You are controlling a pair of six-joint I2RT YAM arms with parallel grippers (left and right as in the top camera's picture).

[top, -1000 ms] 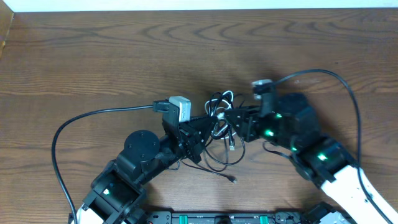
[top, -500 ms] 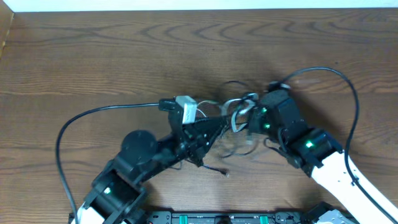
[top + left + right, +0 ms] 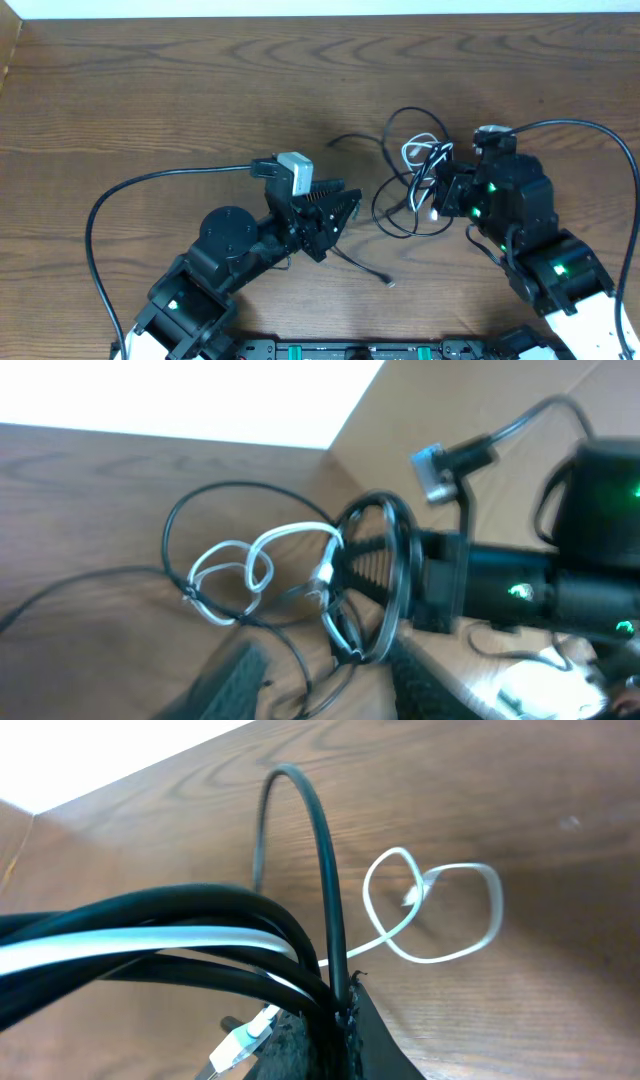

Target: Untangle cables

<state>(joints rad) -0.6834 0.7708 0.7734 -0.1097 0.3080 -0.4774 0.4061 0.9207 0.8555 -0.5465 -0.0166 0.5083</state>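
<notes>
Pinching the cables from their three o'clock side, the right pincer is pressed together on them; the left pincer, toward eight o'clock, stands spread.

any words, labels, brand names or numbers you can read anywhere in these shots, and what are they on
No readable text in any view.
cables and wooden table: no print on either.
small white box: no label shows.
dark strip at the bottom edge of the overhead view: green marks, too small to read.
</notes>
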